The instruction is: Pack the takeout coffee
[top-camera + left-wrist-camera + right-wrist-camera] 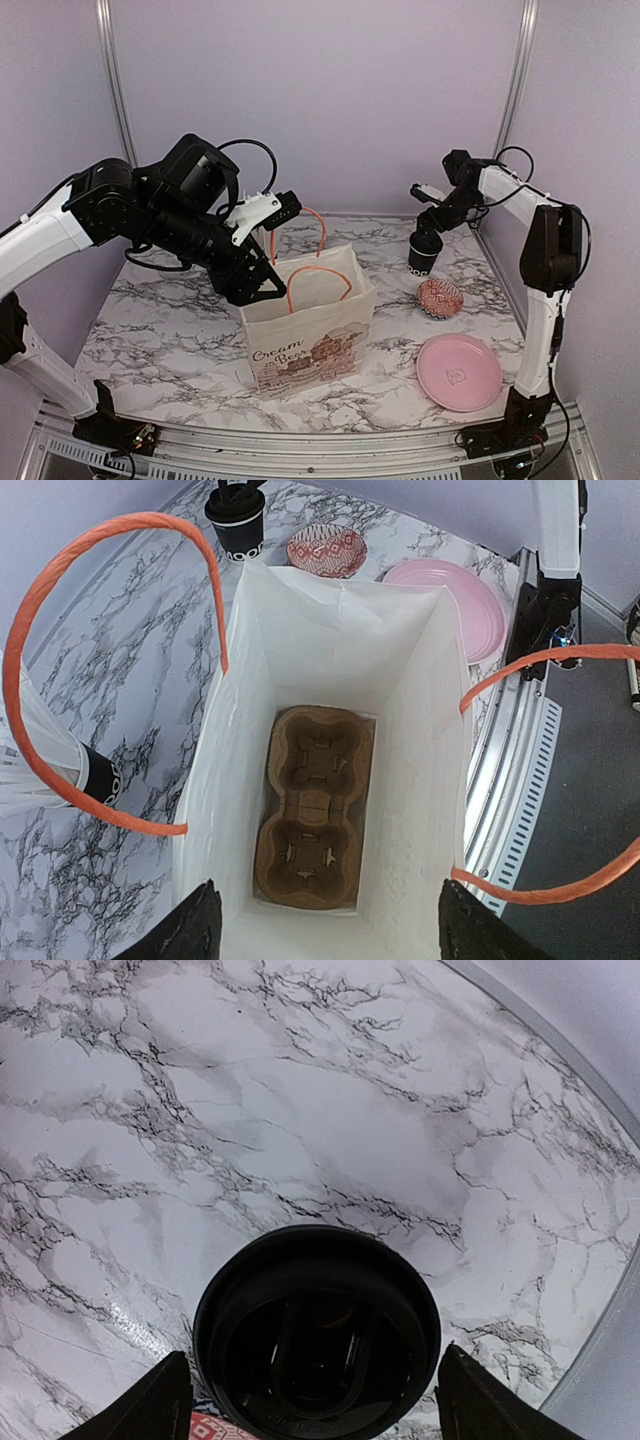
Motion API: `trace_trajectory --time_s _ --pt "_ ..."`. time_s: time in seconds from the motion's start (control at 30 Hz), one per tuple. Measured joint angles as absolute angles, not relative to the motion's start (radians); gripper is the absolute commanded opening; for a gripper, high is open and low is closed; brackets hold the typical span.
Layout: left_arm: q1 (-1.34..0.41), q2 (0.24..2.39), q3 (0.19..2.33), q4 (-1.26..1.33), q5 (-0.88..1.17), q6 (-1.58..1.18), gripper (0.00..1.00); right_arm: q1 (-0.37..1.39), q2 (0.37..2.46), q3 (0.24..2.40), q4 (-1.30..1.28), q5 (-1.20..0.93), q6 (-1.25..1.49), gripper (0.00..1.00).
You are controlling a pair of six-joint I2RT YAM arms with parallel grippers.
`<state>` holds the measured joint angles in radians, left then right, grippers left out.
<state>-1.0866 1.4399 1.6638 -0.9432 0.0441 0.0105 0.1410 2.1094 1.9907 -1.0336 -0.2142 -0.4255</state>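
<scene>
Two arms are at work. There is one paper bag (312,318) standing upright in the middle of the table (160,330), with two orange handles (70,660). On the bag's floor lies one brown tray (312,805) with two wells, nothing in either.

There are two black cups. The coffee (315,1330), lid on, stands at the far right of the table, outside the bag and well apart from it. The other cup (100,775), bristling with white straws, stands just beside the bag's far left side.

Near the coffee sit one red patterned bowl (440,297) and, closer to the front edge, one pink plate (459,372).

The left gripper (255,288) hangs over the bag's left rim, its fingers (190,930) spread wide and gripping nothing. The right gripper (425,236) is down over the coffee's top with a finger (165,1400) on each side of the lid. I cannot tell whether they are pressing on it.

The tabletop is white marble with dark grey veins. Pale lilac walls close it in, with a metal post (112,90) in each back corner.
</scene>
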Motion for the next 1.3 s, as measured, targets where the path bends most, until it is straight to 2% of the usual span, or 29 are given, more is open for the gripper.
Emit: trace_trajectory --time_s 0.6,0.8,1.03,1.13,1.3 --pt "-1.087 1.441 1.647 -0.941 0.044 0.011 0.75 0.155 2.142 2.0 -1.065 -0.166 -0.45 0.77" --pt "-1.087 1.441 1.635 -0.939 0.044 0.01 0.75 0.159 2.151 2.018 -1.069 -0.168 -0.45 0.68" --pt "-1.087 1.442 1.636 -0.94 0.043 0.01 0.75 0.159 2.148 2.016 -1.071 -0.18 -0.45 0.63" --pt "-1.087 1.44 1.66 -0.941 0.043 0.01 0.77 0.163 2.106 1.96 -1.054 -0.201 -0.463 0.63" --pt "-1.087 1.365 1.686 -0.939 -0.014 -0.003 0.82 0.212 1.922 1.796 -1.02 -0.23 -0.499 0.61"
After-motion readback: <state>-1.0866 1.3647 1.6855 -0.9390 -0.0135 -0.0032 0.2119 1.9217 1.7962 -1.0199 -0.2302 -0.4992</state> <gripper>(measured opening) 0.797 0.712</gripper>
